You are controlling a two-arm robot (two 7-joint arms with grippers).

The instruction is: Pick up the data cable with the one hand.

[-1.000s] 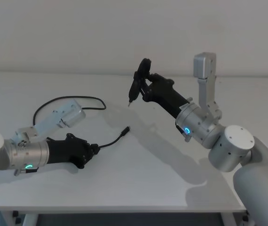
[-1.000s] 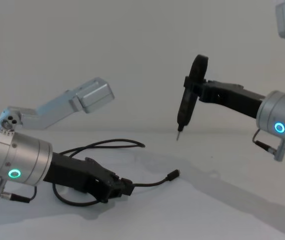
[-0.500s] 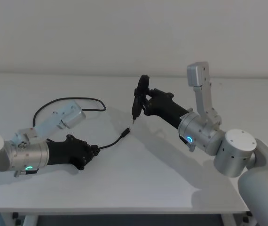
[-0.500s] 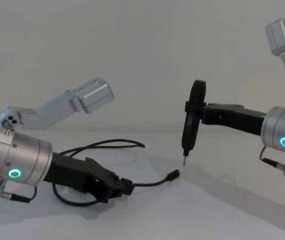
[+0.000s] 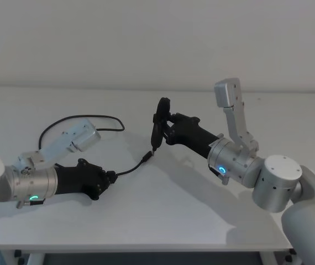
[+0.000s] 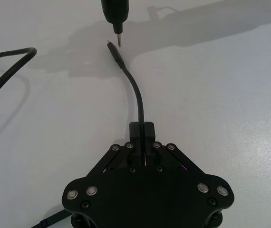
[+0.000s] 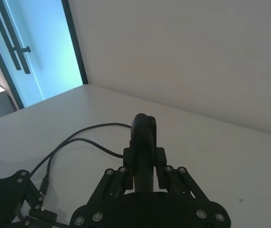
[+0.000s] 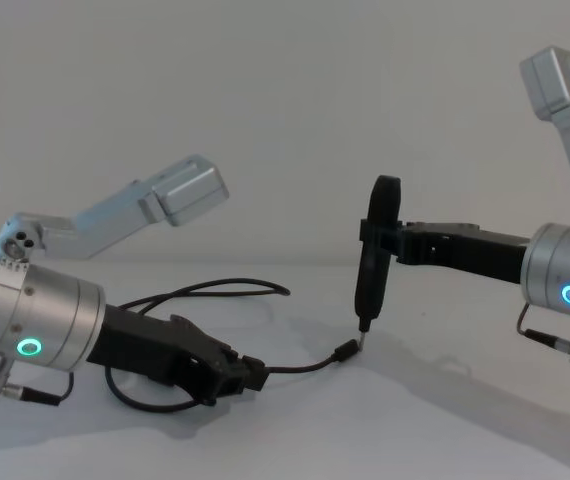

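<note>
The left gripper (image 5: 111, 176) sits low on the tabletop (image 5: 174, 215), its fingers (image 6: 148, 129) clenched on the data cable (image 6: 136, 97) a short way behind the free plug (image 6: 114, 51). The rest of the cord lies in a loose loop behind the left arm. The right gripper (image 5: 168, 122) grasps a pointed black tool (image 8: 373, 262) upright, its tip just beside that plug. Judged risks: the tool tip may pin or snag the plug on lifting, the thin cord may slide through the narrow hold, and the trailing loop may catch on the left arm.
</note>
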